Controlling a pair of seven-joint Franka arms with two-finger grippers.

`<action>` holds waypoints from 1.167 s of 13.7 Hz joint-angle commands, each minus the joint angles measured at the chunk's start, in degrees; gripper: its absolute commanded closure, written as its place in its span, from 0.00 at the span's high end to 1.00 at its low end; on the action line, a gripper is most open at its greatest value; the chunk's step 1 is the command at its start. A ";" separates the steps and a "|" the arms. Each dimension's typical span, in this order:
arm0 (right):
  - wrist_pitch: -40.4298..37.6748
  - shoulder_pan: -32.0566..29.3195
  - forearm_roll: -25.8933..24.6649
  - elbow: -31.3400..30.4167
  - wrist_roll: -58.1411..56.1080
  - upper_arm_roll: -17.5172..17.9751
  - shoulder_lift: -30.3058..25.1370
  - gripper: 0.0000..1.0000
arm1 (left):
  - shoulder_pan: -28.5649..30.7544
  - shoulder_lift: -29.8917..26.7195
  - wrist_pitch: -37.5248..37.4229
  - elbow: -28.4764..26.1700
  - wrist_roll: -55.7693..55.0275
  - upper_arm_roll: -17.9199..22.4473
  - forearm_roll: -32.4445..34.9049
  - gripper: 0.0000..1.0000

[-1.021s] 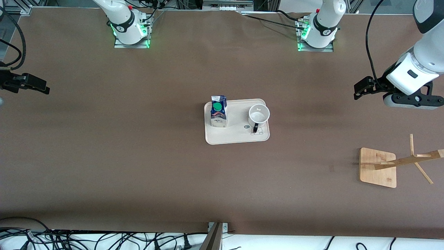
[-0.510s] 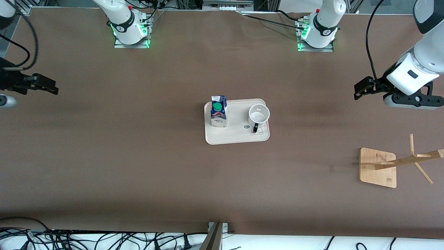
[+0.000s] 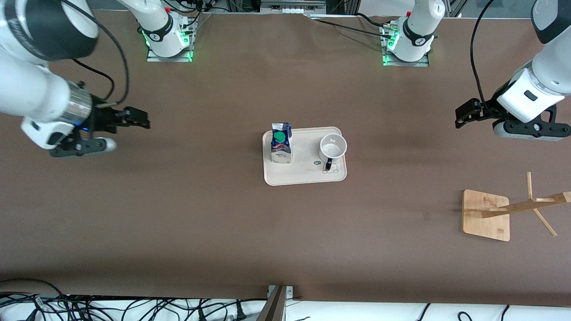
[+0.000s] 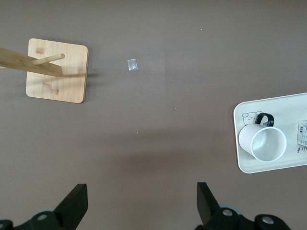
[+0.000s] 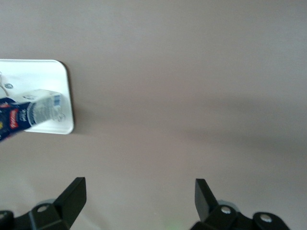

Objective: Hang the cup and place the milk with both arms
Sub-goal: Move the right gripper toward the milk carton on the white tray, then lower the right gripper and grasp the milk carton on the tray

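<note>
- Clearly, the black 2-finger right gripper (image 3: 142, 119) stands wide open and holds nothing; in the right wrist view its 2 fingers (image 5: 72, 194) are spread far apart over bare brown table.
- It hangs over the table toward the right arm's end, well apart from the tray, its fingertips pointing nearly straight down at the table.
- Likewise, the black 2-finger left gripper (image 3: 460, 117) is spread wide and empty; the left wrist view shows its fingers (image 4: 206, 195) apart, touching nothing.
- It hangs over the table toward the left arm's end, well apart from the tray, and the left arm waits there.
- Between the 2 grippers, a cream rounded-rectangle tray (image 3: 303, 176) lies flat at the middle of the brown table (image 3: 200, 214).
- The small blue-and-white gable-top milk carton with a round green cap (image 3: 281, 143) stands upright on the tray, at the end toward the right arm.
- The small white cup with a black loop handle (image 3: 333, 148) stands upright on the tray at the end toward the left arm, its handle turned toward the front camera.
- A pale wooden cup stand with a square base and slanted pegs (image 3: 486, 215) sits toward the left arm's end, nearer the front camera than the tray.
</note>
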 commanded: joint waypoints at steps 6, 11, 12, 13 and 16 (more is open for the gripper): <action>9.30 16.06 0.14 1.05 13.81 -0.70 6.32 1.00 | -0.29 0.72 -0.05 1.84 -0.15 -0.01 -0.16 1.00; 13.97 22.39 -0.39 4.54 21.11 -1.40 13.95 1.00 | -0.02 0.81 -0.05 1.84 -0.06 -0.01 -0.16 1.00; 14.32 23.79 -0.39 5.78 24.70 -1.58 15.54 1.00 | -0.02 0.81 -0.05 1.84 -0.06 -0.01 -0.16 1.00; 15.19 25.46 -0.13 6.66 26.39 -2.80 17.21 1.00 | -0.11 0.81 -0.05 1.84 -0.06 -0.01 -0.16 1.00; 15.64 28.89 0.40 9.39 27.28 -4.04 20.12 1.00 | -0.11 0.81 -0.05 1.84 -0.06 -0.01 -0.16 1.00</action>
